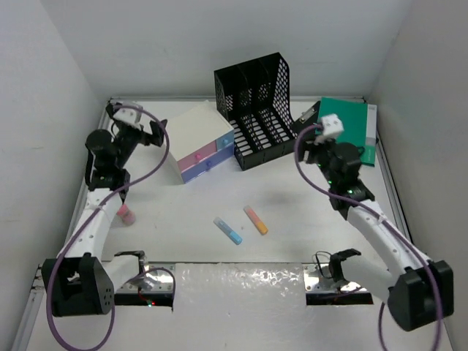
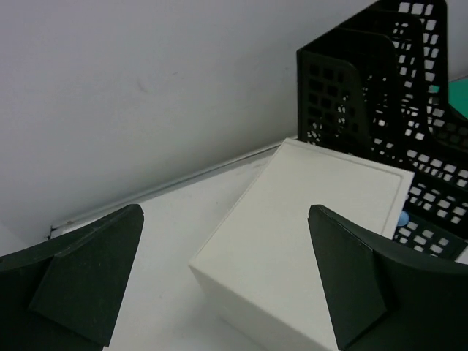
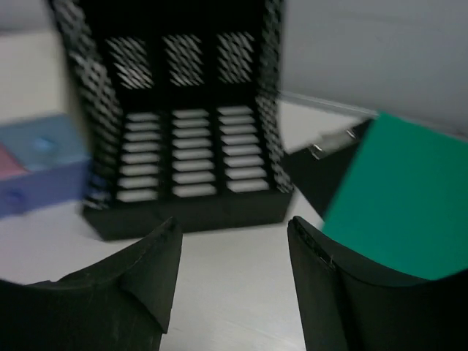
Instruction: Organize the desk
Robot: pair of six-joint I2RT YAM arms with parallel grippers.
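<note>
The desk (image 1: 292, 205) is the white tabletop that fills the scene, with both arm bases at its near edge.

Nearest on it, about midway between the arms, lie two loose markers, a blue-tipped marker (image 1: 228, 229) and an orange marker (image 1: 256, 219). They are close together and roughly parallel, each with its long axis running from far-left to near-right. Neither gripper is over them, and both arms look about equally placed to reach back for them. A small pink object (image 1: 126, 213) sits at the left, just beside the left arm and partly hidden by it, so the left arm is clearly the nearer one for it.

Farther back, the left gripper (image 1: 150, 131) hangs with its jaws spread wide and nothing between them. The drawer box (image 1: 197, 142) lies just ahead of it to the right. In the wrist view its cream top (image 2: 307, 219) sits between the two fingers (image 2: 95, 270) but lower down and not touching them.

The right gripper (image 1: 306, 148) is partly spread and empty. It faces the black mesh file rack (image 1: 256, 110), which stands farther left, and the green book (image 1: 347, 128) lies to its right near the far edge.
</note>
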